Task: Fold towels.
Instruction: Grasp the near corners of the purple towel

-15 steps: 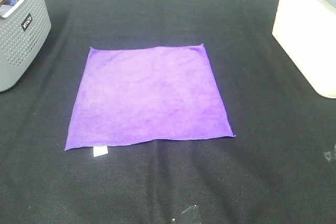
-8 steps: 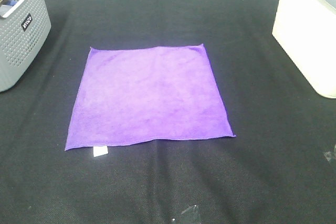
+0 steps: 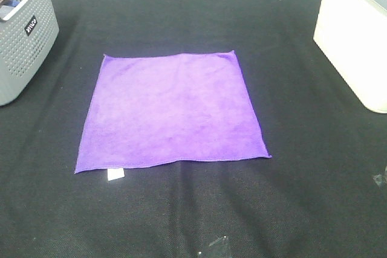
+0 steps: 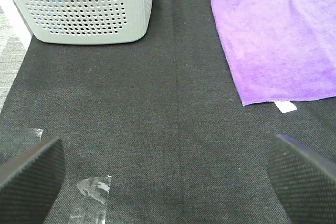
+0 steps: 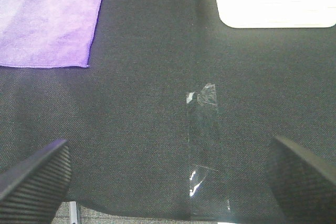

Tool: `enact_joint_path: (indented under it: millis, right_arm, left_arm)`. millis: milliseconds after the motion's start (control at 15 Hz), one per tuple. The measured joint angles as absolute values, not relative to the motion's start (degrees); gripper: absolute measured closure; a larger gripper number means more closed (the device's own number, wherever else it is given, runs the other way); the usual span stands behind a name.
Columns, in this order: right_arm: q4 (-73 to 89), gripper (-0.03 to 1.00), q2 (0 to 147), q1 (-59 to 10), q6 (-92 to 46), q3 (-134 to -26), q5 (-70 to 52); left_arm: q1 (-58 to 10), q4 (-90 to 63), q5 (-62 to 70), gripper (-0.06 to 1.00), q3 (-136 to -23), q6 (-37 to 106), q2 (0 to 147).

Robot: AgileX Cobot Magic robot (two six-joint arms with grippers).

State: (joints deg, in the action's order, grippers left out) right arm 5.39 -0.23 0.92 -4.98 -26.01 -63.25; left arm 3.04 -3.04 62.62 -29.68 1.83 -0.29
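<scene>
**Nothing folded yet**

From above, we see the towel [image 3: 172, 110] flat, no arm over it. Left wrist: left gripper [image 4: 168, 177] is spread wide, empty, towel corner ahead and inward. Right wrist: right gripper [image 5: 168, 177] gapes too, towel ahead, well apart. A shallow pinch could catch only fuzz and slip.

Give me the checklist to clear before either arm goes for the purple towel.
1. Towel flat and unfolded on the black table: ok.
2. Towel apart from the grey basket and the white bin: ok.
3. Left gripper open, nothing between its fingers: ok.
4. Right gripper open, nothing between its fingers: ok.
5. Grippers at a towel edge: not ok; both hang over bare table, off the towel.
6. Clear tape near the right gripper stuck down flat: cannot tell.
</scene>
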Motion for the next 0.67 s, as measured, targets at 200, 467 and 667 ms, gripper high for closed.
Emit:
enact_joint_path:
  millis: [200,467,667]
  right_arm:
    - [5.4,0.01,-0.2,0.9,-5.0,-26.0,-63.3]
    - [5.4,0.01,-0.2,0.9,-5.0,-26.0,-63.3]
    - [5.4,0.01,-0.2,0.9,-5.0,-26.0,-63.3]
  left_arm:
    - [3.0,-3.0,62.6,-0.05,-29.7,1.8,-0.3]
    - [3.0,-3.0,62.6,-0.05,-29.7,1.8,-0.3]
    - [3.0,-3.0,62.6,-0.05,-29.7,1.8,-0.3]
